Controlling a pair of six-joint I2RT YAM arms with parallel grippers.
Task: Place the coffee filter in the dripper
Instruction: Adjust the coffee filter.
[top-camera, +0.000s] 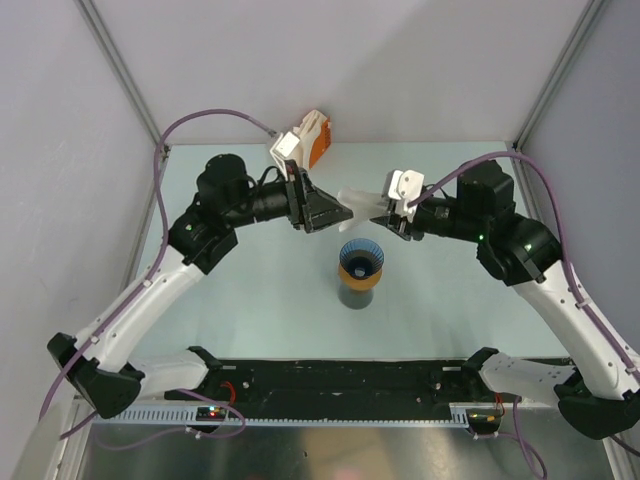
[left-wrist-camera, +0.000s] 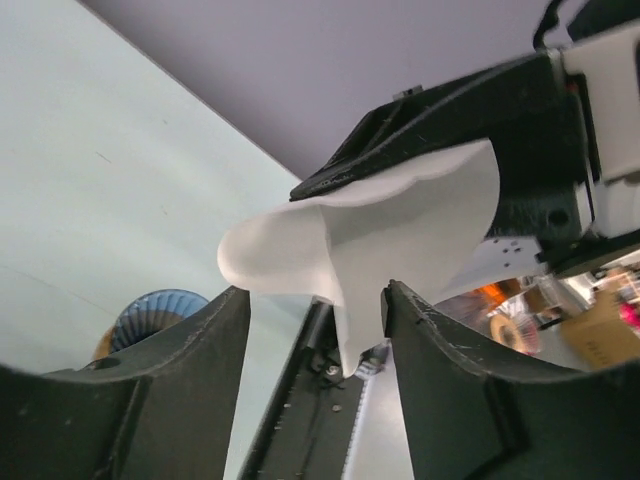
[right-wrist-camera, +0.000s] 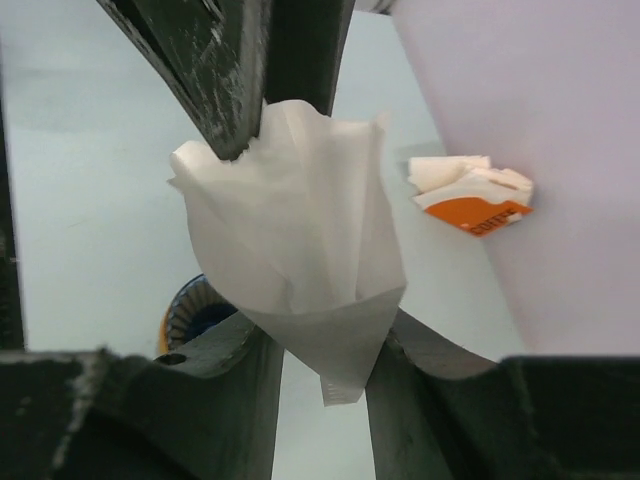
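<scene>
The white paper coffee filter (top-camera: 360, 199) hangs in the air between my two grippers, above and just behind the blue ribbed dripper (top-camera: 360, 255). My right gripper (top-camera: 388, 212) is part open around the filter's pointed end (right-wrist-camera: 320, 300). My left gripper (top-camera: 342, 213) is open, and one edge of the filter (left-wrist-camera: 400, 230) hangs between its fingers, close to the right-hand one (left-wrist-camera: 430, 340). The dripper shows low and to the left in the left wrist view (left-wrist-camera: 160, 310) and the right wrist view (right-wrist-camera: 195, 310).
The dripper sits on a flat orange ring (top-camera: 358, 273) on top of a dark grey cup (top-camera: 357, 294) at mid-table. An orange and white filter pack (top-camera: 305, 140) lies at the back wall. Grey walls close in the table's sides.
</scene>
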